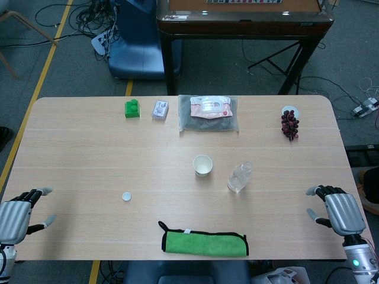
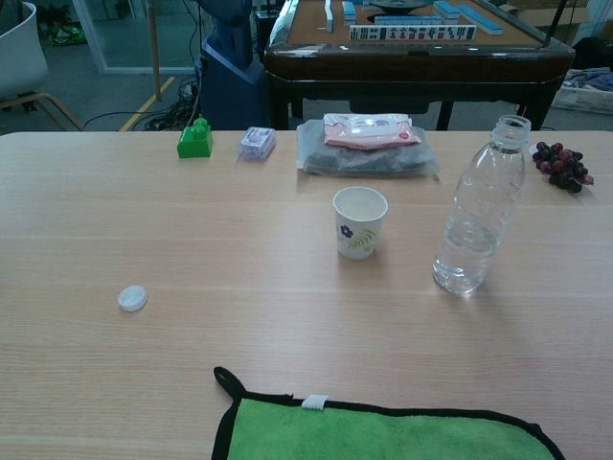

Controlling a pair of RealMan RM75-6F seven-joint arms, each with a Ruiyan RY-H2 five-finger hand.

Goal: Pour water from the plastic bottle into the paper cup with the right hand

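Pre-grasp moment, nothing held. Right hand (image 1: 339, 211) starting to move at the counter's (image 1: 89, 154) right edge near the front corner, fingers (image 1: 312, 191) spread apart and empty, palm turned inward toward the middle — probably staged for a side approach to the bottle. Left hand (image 1: 16, 213) sat at the left edge near the front corner, fingers also apart, empty, well clear of the work; not needed for the pour. Neither hand visible in the chest view.

Plastic bottle (image 2: 479, 205) stood upright right of centre, cap off, neck open, water filling roughly the bottom third. Paper cup (image 2: 359, 221) upright just beside it on the left, mouth up, apart from the bottle — set close, likely so a short tilt reaches the rim. White bottle cap (image 2: 132, 298) lay toward the left front, well apart from both, out of the pour path.

Green cloth (image 2: 383, 426) spread along the front edge, presumably for spills. Green block (image 1: 132, 109), small packet (image 1: 160, 109) and wipes pack on a grey bag (image 1: 209, 112) lined up along the back edge; grapes (image 1: 289, 123) near the back right corner. All out of reach path.

Task judged not started: bottle untouched, cup looked empty as far as visible. Next move likely a reach left from the right edge to grip the bottle's body; light, thin-walled bottle could tip or crush.
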